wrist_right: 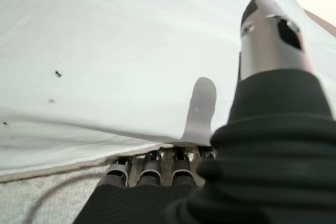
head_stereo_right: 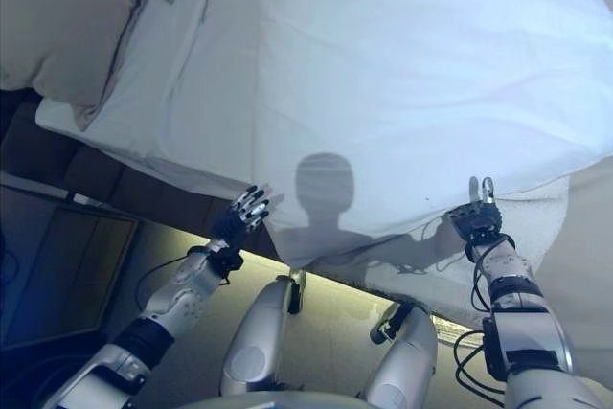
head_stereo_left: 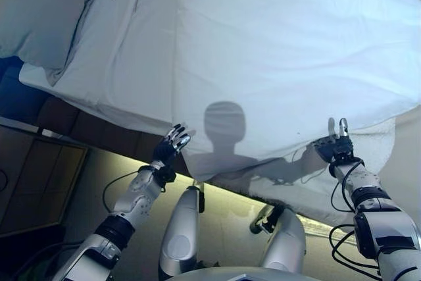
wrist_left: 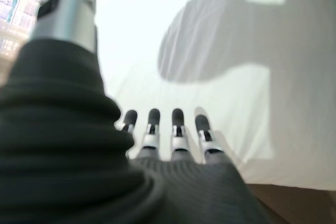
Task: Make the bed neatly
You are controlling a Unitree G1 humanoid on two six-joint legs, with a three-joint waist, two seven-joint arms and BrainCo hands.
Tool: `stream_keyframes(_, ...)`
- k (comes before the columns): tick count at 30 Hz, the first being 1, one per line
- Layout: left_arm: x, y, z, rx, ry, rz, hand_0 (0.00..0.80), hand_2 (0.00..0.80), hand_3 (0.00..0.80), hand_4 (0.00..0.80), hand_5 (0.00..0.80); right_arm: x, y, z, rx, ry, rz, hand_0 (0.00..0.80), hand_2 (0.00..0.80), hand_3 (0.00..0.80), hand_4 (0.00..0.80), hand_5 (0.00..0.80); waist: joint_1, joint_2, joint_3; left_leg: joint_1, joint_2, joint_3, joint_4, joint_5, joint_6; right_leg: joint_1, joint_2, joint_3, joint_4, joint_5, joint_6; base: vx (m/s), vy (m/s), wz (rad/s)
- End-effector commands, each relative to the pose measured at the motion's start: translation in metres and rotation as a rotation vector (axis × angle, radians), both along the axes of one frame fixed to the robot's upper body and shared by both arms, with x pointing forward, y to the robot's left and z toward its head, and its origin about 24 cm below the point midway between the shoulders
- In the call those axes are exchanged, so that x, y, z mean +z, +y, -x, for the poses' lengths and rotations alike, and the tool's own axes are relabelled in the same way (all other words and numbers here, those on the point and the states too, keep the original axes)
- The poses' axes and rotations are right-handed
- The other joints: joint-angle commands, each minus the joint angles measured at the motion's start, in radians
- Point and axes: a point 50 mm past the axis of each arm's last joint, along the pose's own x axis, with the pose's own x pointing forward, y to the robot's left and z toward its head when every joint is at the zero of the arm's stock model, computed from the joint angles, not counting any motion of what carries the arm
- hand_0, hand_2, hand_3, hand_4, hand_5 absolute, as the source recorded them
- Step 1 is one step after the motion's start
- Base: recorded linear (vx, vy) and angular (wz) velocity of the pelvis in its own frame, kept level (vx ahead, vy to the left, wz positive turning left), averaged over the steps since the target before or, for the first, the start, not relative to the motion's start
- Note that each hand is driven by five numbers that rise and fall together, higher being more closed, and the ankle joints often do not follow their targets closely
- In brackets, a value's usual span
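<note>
Both hands sit at the near edge of the bed, one at each end of the stretch of duvet (head_stereo_left: 283,51) that hangs toward the robot. Left hand (head_stereo_left: 172,143) is by the hanging corner of the duvet, fingers straight and spread, tips against or just short of the cloth; its wrist view shows the fingers extended over the white fabric with nothing curled round it, so it holds nothing. Right hand (head_stereo_left: 335,144) is at the duvet's lower hem. In its wrist view the fingers run under the hem, between the duvet and the rougher mattress (head_stereo_left: 368,139) below, and their tips are hidden, with the thumb up above the cloth. Whether it has pinched the hem I cannot tell.

Farther out, the duvet spreads across most of the bed, fairly flat, with one long crease running away from the robot near the left hand. Its near edge runs left to right between the two hands, and it droops lowest just beside the left hand. Beyond the left side lies a pillow (head_stereo_left: 39,11) at the bed's far left, resting on the sheet.

My judgement: the coming move turns on that near edge. It lies directly ahead of both hands, so each needs a grip there.
</note>
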Motion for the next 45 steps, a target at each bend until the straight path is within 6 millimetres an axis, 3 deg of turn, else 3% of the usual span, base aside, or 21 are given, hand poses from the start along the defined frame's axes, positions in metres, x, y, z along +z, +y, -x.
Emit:
stream_keyframes(1,0.025,-0.007,-0.011,0.01,-0.136,0.053,0.0,0.0,0.0,0.0,0.0,0.025,-0.015,-0.012,-0.061,-0.065,0.139,0.0,0.0,0.0,0.0,0.0,0.008,0.012,0.015,0.035,0.085,-0.052,-0.034,-0.002,0.004,0.0,-0.061,0.091,-0.331,0.409,0.178,-0.062,0.044,-0.01)
stream_keyframes(2,0.026,-0.007,-0.01,0.021,-0.141,0.059,0.0,0.0,0.0,0.0,0.0,0.015,-0.011,-0.006,-0.053,-0.041,0.157,0.0,0.0,0.0,0.0,0.0,0.0,0.011,0.022,0.024,0.082,-0.044,-0.042,0.024,0.011,-0.01,-0.061,0.085,-0.344,0.43,0.159,-0.055,0.049,0.0)
stream_keyframes(11,0.023,-0.008,-0.002,0.099,-0.168,0.099,0.0,0.0,0.0,0.0,0.0,-0.073,0.015,0.06,-0.078,0.21,0.042,0.0,0.0,0.0,0.0,0.0,-0.051,0.019,0.027,0.054,0.091,-0.019,-0.09,0.032,0.017,0.016,-0.027,0.112,-0.397,0.425,0.16,-0.042,0.049,-0.04)
stream_keyframes(15,0.02,-0.01,0.0,0.115,-0.168,0.106,0.0,0.0,0.0,0.0,0.0,-0.097,0.017,0.092,-0.103,0.317,0.039,0.0,0.0,0.0,0.0,0.0,-0.066,0.018,0.025,0.075,0.095,-0.011,-0.109,0.031,0.016,0.037,-0.018,0.113,-0.42,0.421,0.163,0.003,0.011,-0.18)
stream_keyframes(19,0.017,-0.01,0.001,0.121,-0.165,0.105,0.0,0.0,0.0,0.0,0.0,-0.106,0.01,0.112,-0.168,0.378,0.037,0.0,0.0,0.0,0.0,0.0,-0.077,0.014,0.025,0.084,0.098,-0.007,-0.114,0.029,0.014,0.05,-0.014,0.111,-0.43,0.418,0.166,0.003,-0.012,-0.13)
stream_keyframes(24,0.02,-0.006,0.002,0.126,-0.161,0.087,0.0,0.0,0.0,0.0,0.0,-0.095,-0.002,0.109,-0.174,0.254,0.073,0.0,0.0,0.0,0.0,0.0,-0.085,0.003,0.03,0.086,0.1,-0.011,-0.11,0.024,0.014,0.06,-0.012,0.103,-0.433,0.413,0.17,-0.005,-0.032,-0.01)
stream_keyframes(33,0.019,0.01,0.006,0.097,-0.138,0.044,0.0,0.0,0.0,0.0,0.0,-0.032,0.002,0.051,-0.062,-0.128,0.137,0.0,0.0,0.0,0.0,0.0,-0.062,-0.024,0.013,0.095,0.094,-0.023,-0.104,0.021,0.014,0.081,-0.025,0.07,-0.427,0.414,0.173,0.032,-0.041,0.0)
stream_keyframes(37,0.017,0.012,0.005,0.086,-0.122,0.035,0.0,0.0,0.0,0.0,0.0,-0.01,0.005,0.031,-0.011,-0.177,0.16,0.0,0.0,0.0,0.0,0.0,-0.048,-0.023,0.005,0.105,0.098,-0.033,-0.089,-0.006,0.01,0.081,-0.03,0.071,-0.396,0.392,0.184,0.083,-0.009,0.06)
stream_keyframes(38,0.017,0.012,0.004,0.082,-0.119,0.033,0.0,0.0,0.0,0.0,0.0,-0.004,0.006,0.024,0.004,-0.183,0.171,0.0,0.0,0.0,0.0,0.0,-0.046,-0.027,0.006,0.094,0.091,-0.029,-0.093,0.021,0.016,0.072,-0.037,0.061,-0.404,0.417,0.168,-0.03,-0.012,0.04)
stream_keyframes(40,0.016,0.012,0.002,0.078,-0.111,0.029,0.0,0.0,0.0,0.0,0.0,0.003,0.008,0.015,0.024,-0.176,0.171,0.0,0.0,0.0,0.0,0.0,-0.04,-0.028,0.004,0.09,0.09,-0.033,-0.089,0.022,0.016,0.064,-0.041,0.058,-0.394,0.42,0.165,0.019,-0.003,0.0)
stream_keyframes(45,0.016,0.008,-0.003,0.067,-0.102,0.029,0.0,0.0,0.0,0.0,0.0,0.006,0.009,0.004,0.01,-0.155,0.077,0.0,0.0,0.0,0.0,0.0,-0.026,-0.021,0.007,0.068,0.085,-0.045,-0.073,0.025,0.021,0.036,-0.049,0.062,-0.366,0.423,0.159,0.028,0.002,0.03)
